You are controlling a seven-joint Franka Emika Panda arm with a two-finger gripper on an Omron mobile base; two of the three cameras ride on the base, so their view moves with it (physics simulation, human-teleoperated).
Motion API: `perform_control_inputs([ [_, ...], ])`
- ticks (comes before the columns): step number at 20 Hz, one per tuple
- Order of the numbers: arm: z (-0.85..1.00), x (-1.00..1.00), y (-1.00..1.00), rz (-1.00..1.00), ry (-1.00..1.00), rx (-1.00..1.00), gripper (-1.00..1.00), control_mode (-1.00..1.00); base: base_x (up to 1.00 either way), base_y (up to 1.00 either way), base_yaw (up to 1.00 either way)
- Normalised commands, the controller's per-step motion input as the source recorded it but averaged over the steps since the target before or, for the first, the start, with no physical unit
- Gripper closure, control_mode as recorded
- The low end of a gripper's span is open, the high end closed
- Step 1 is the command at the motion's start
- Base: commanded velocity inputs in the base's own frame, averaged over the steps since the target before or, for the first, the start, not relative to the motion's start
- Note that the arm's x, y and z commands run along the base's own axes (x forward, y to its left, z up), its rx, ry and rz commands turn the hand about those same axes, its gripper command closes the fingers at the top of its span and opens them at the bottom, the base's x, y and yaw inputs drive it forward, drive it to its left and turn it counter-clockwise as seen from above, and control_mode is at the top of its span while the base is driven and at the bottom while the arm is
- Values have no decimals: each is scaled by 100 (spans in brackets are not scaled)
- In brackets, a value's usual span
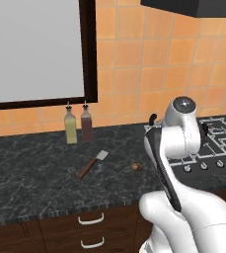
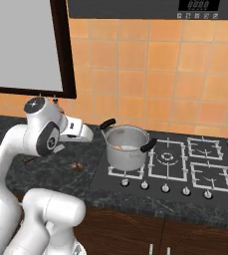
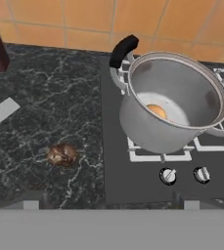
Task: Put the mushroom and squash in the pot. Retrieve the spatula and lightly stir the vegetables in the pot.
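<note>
Pale tan squash (image 3: 155, 110) lies in shiny steel pot (image 3: 174, 105), mid-right | tiny brown mushroom (image 3: 62, 154) on tabletop (image 3: 45, 97), lower left, likely next | claw released, empty.

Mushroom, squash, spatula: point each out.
mushroom (image 3: 62, 155), hand view, middle of the brown lump.
squash (image 3: 157, 111), hand view, visible top inside the pot.
spatula (image 1: 87, 169), left base view, wooden handle.

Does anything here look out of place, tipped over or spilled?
Nothing is spilled or damaged. The pot stands upright on the stove with the squash inside. The mushroom lies loose on the counter, and the spatula lies flat there at a slant.
</note>
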Motion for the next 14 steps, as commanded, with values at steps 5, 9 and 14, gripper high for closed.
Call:
perform_control_inputs([
  [5, -9, -20, 78, -3, 16, 0, -100, -100, 0, 0, 0],
  [9, -61, 1, 26, -2, 30, 4, -100, -100, 0, 0, 0],
  [14, -53, 26, 19, 0, 25, 0, -100, -100, 0, 0, 0],
])
